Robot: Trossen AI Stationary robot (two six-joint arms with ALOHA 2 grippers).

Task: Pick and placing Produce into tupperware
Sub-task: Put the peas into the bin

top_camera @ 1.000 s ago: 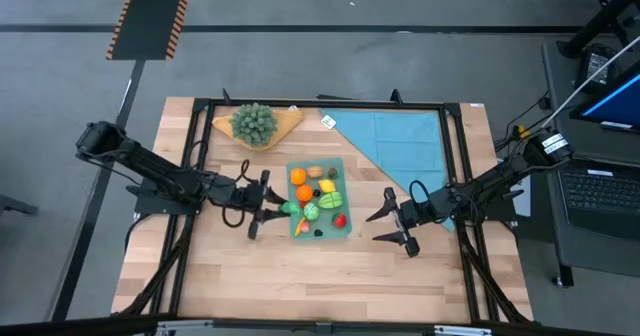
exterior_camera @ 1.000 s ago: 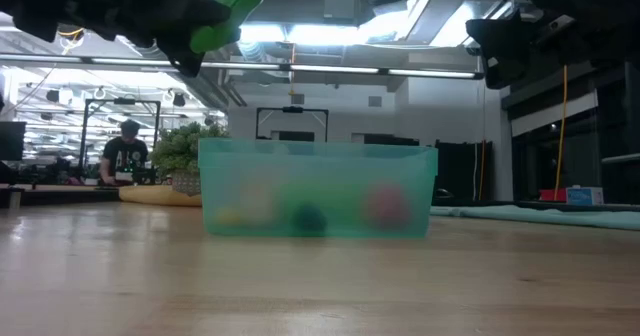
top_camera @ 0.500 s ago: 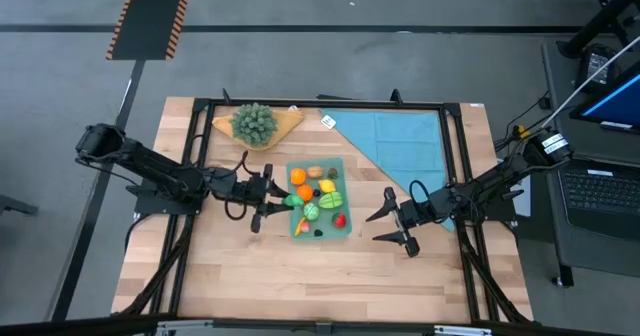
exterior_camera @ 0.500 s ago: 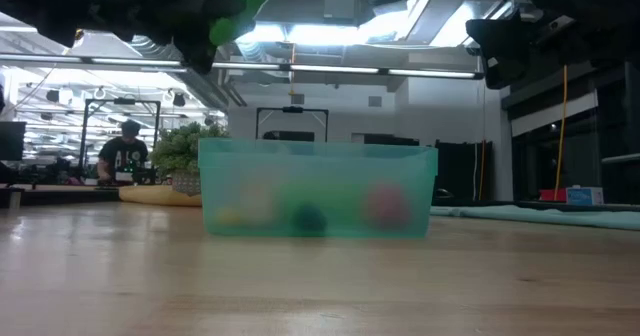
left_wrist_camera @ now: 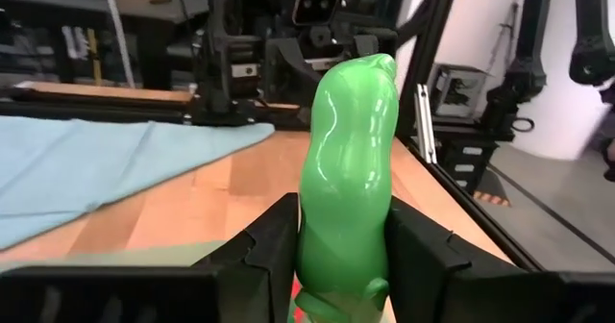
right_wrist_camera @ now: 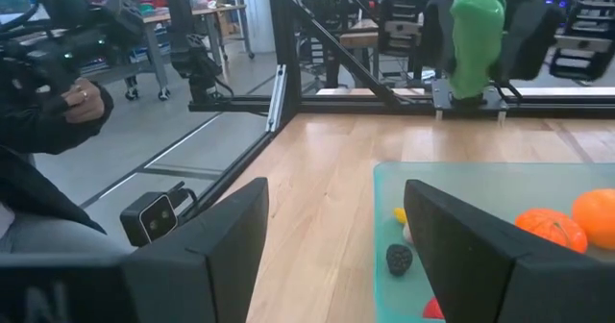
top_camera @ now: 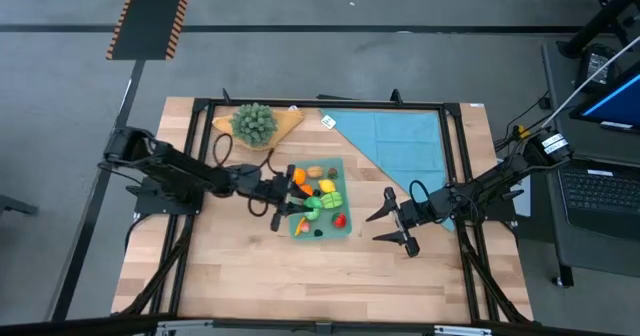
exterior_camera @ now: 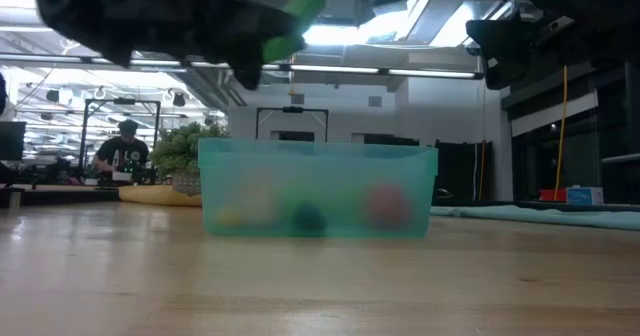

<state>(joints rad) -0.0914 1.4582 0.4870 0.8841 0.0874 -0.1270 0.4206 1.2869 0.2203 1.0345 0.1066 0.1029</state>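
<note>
The teal tupperware (top_camera: pixel 317 198) stands at the table's middle and holds orange, yellow, green, red and dark produce (top_camera: pixel 318 188). My left gripper (top_camera: pixel 288 198) reaches in from the left, over the tupperware's left rim, shut on a smooth green produce piece (left_wrist_camera: pixel 346 160). In the low view that piece (exterior_camera: pixel 296 20) shows high above the tupperware (exterior_camera: pixel 318 189). It also shows far off in the right wrist view (right_wrist_camera: pixel 476 37). My right gripper (top_camera: pixel 395 219) waits open, right of the tupperware. My left gripper pinches the green piece's lower sides (left_wrist_camera: pixel 317 251) between its two fingers (left_wrist_camera: pixel 264 251). The fingers lie level and come from the table's left. The piece sticks out past the fingertips, tilted upward, lifted clear above the tupperware's left rim (right_wrist_camera: pixel 432 169).
A bushy green bunch (top_camera: pixel 254 122) sits on a tan board at the far left. A light-blue cloth (top_camera: pixel 400 141) lies at the far right. Black frame rails (top_camera: pixel 200 176) run along the table's sides. A person's hand (right_wrist_camera: pixel 58 102) shows beyond the table.
My left gripper has gone toward the table's right edge, from beside the tupperware's left wall to above its left rim. It has carried the green piece along, still shut on it and clear of everything.
</note>
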